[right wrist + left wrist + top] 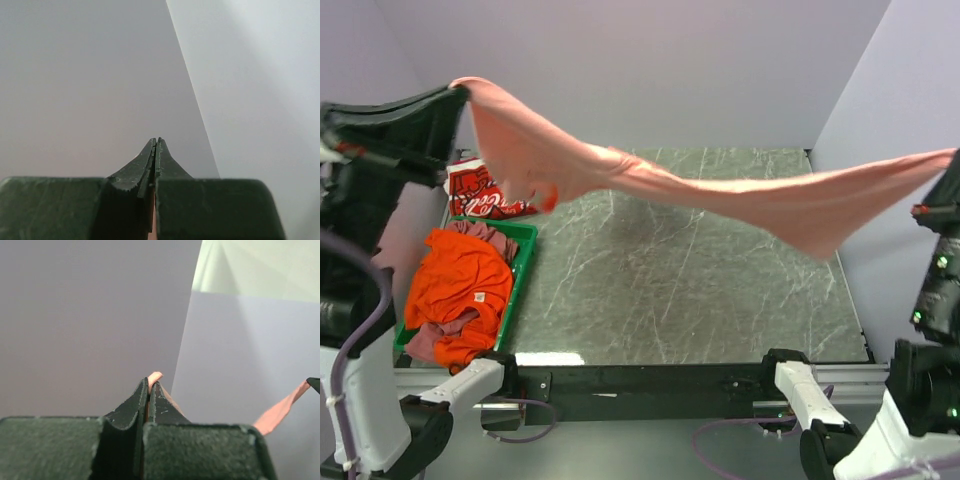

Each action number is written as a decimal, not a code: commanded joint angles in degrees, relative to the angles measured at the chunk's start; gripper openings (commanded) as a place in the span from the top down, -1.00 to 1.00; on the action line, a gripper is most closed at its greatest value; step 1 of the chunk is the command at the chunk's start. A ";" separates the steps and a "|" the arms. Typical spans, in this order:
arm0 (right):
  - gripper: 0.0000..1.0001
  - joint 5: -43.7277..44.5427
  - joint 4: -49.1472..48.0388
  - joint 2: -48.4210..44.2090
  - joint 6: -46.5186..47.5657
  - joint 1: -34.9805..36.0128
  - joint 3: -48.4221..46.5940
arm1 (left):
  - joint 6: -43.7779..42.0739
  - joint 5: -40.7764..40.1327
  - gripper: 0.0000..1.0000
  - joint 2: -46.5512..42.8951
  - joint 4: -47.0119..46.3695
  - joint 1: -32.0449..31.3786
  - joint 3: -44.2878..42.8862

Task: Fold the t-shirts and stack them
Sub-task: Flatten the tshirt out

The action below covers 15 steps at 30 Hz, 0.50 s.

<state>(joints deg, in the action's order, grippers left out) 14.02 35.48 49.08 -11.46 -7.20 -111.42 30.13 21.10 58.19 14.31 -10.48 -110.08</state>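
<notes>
The salmon-pink t-shirt (650, 180) hangs stretched in the air across the table, held at both ends. My left gripper (460, 92) is raised at the far left and shut on one end; a pink tip of the shirt (154, 376) pokes out between the jaws. My right gripper (952, 158) is raised at the right edge and shut on the other end; a sliver of pink shows low between its fingers (152, 212). The bright orange t-shirt (460, 290) lies in the green crate over the mauve one (490, 235). The red Coca-Cola t-shirt (480, 195) lies behind the crate.
The green plastic crate (523, 262) stands at the table's left edge. The dark marble tabletop (680, 290) lies under the hanging shirt. Pale walls close in on the left, back and right. The arm bases sit along the near edge.
</notes>
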 commanded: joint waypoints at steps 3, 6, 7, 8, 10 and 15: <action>1.00 2.15 -1.74 -0.30 1.88 -0.36 -5.47 | -0.86 0.78 0.99 1.04 -2.70 -0.07 -7.14; 1.00 3.03 -1.73 -0.30 2.15 -0.36 -5.66 | -0.60 1.57 0.99 2.18 -4.63 -0.07 -10.32; 1.00 3.29 -1.91 -0.30 2.23 -0.36 -5.39 | -0.25 2.01 0.99 2.80 -6.99 -0.07 -10.68; 1.00 3.90 -2.35 -0.39 2.50 -0.36 -4.87 | 0.45 2.36 0.99 3.15 -8.32 -0.07 -10.94; 1.00 5.05 -2.96 -0.13 3.02 -0.36 -2.68 | 1.24 3.67 0.99 4.55 -12.43 -0.07 -10.24; 1.00 9.78 -8.32 0.93 4.34 -0.44 9.68 | 2.48 5.26 0.99 9.47 -16.94 -0.07 -2.78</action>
<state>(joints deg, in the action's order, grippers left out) 19.59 31.53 47.72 -9.02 -7.29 -108.60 31.20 24.75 62.28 1.76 -10.50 -116.86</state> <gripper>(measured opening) 0.007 0.018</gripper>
